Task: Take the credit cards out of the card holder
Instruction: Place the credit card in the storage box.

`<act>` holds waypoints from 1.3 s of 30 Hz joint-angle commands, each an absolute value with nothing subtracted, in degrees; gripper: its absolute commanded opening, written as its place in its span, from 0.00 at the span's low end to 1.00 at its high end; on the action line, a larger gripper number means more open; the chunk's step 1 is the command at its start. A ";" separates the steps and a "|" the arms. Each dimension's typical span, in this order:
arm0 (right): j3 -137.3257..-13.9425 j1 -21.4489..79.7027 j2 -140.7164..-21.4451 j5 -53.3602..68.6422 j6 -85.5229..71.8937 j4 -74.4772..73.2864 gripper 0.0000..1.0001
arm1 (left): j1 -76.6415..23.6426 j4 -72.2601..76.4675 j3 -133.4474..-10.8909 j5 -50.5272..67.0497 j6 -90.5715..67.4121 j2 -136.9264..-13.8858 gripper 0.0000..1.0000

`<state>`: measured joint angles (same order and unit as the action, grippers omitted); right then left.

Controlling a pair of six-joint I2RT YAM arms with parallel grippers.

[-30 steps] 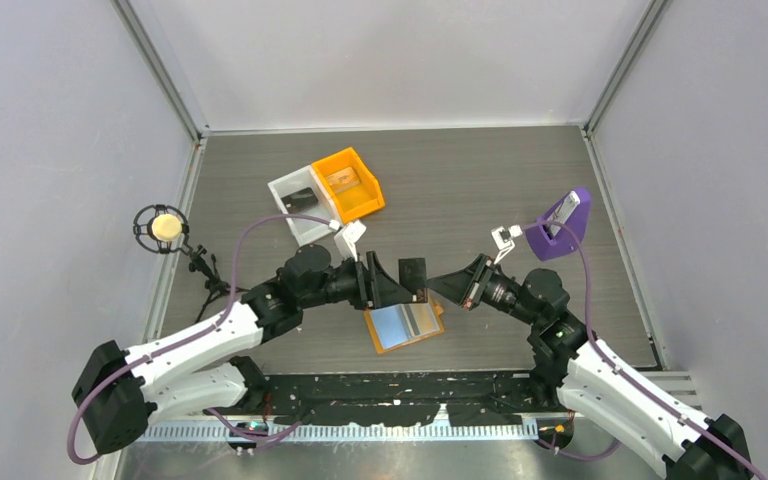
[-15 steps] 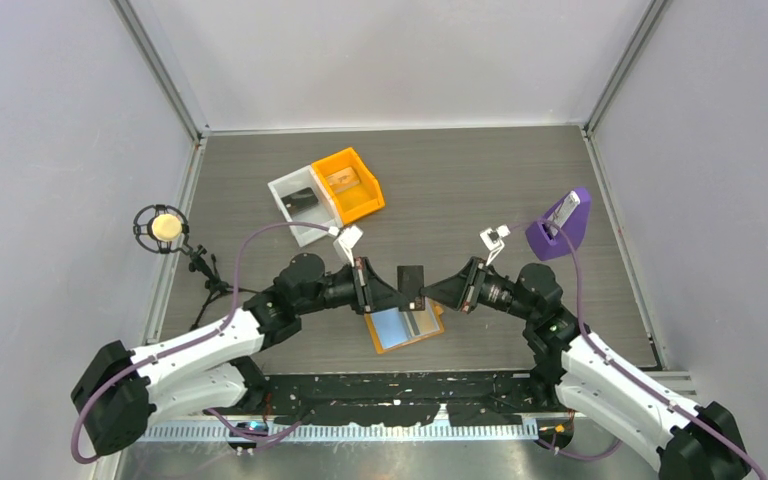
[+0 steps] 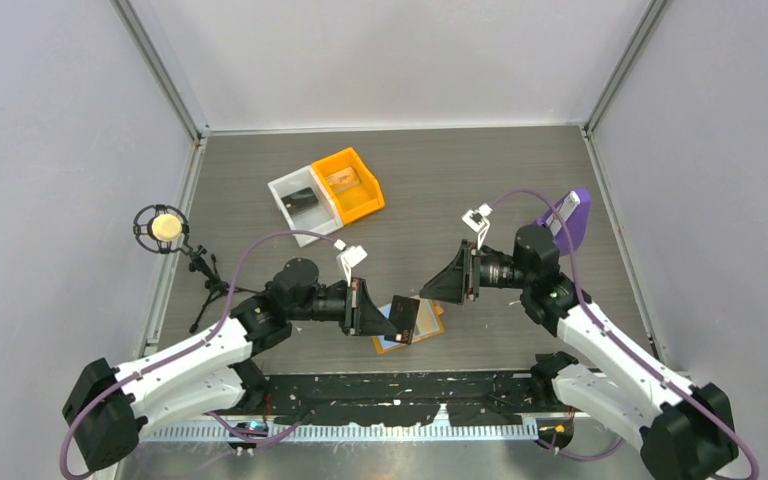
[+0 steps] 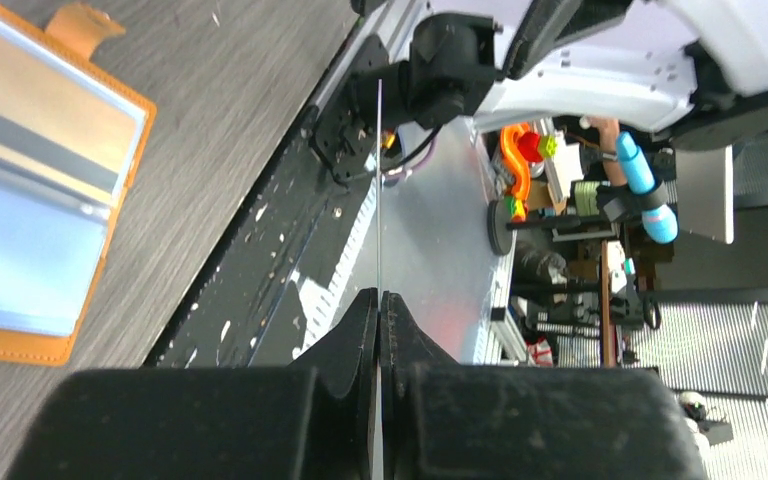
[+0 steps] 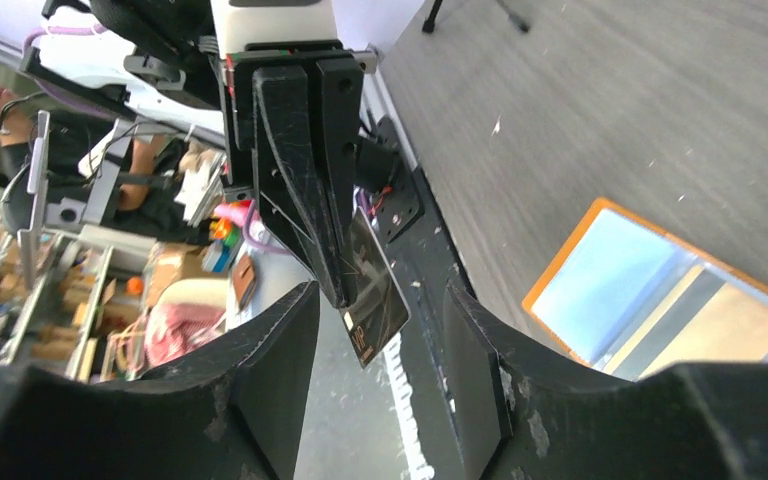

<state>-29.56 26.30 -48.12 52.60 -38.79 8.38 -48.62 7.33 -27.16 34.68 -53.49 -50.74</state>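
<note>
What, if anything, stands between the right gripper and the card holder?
Seen from above, the left gripper, shut on a dark card, hangs over part of the holder, straight ahead of the open right gripper. In the right wrist view the holder shows unobstructed.

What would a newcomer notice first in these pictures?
The left gripper pinches a dark card over the open orange card holder, near the front middle of the table. Facing it, the right gripper is open and empty. Farther back, a bright orange bin stands out.
</note>
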 commanded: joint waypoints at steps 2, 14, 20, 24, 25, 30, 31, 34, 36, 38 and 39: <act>-33.69 28.43 -54.14 60.42 -36.56 8.99 0.55 | -48.40 3.22 -28.98 40.87 -49.59 -49.60 0.00; -36.40 36.85 -59.84 58.22 -34.80 8.00 0.37 | -48.42 1.76 -30.74 45.27 -47.59 -50.86 0.00; -35.83 36.91 -59.83 58.56 -34.90 7.83 0.30 | -48.39 2.49 -31.04 45.47 -47.21 -51.69 0.00; -35.88 37.46 -60.70 59.07 -35.86 9.47 0.24 | -48.41 3.28 -31.09 45.35 -47.37 -51.91 0.00; -35.96 37.62 -60.85 59.09 -35.97 9.88 0.24 | -48.42 3.44 -31.11 45.24 -47.37 -51.93 0.00; -36.14 38.20 -61.37 58.92 -36.08 10.51 0.08 | -48.34 3.33 -31.76 45.23 -47.15 -52.58 0.00; -36.04 38.17 -61.13 58.21 -36.13 10.66 0.07 | -48.30 2.86 -31.95 44.75 -47.00 -52.54 0.02; -36.16 37.65 -60.68 55.04 -38.36 12.49 0.05 | -47.13 -2.07 -32.97 39.75 -45.66 -50.94 0.17; -36.65 36.49 -60.45 53.48 -41.60 14.96 0.05 | -45.55 -4.62 -33.38 37.57 -45.05 -48.96 0.35; -37.43 35.33 -60.47 52.15 -44.83 17.71 0.05 | -43.10 -5.97 -33.38 35.54 -45.08 -46.57 0.48; -38.05 34.61 -60.36 51.56 -46.39 18.30 0.05 | -41.69 -6.40 -33.42 34.22 -45.12 -45.15 0.51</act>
<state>-34.35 36.62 -61.39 55.42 -39.77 10.72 -45.60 -3.53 -30.57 39.57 -46.19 -50.22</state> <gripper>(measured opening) 0.073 0.411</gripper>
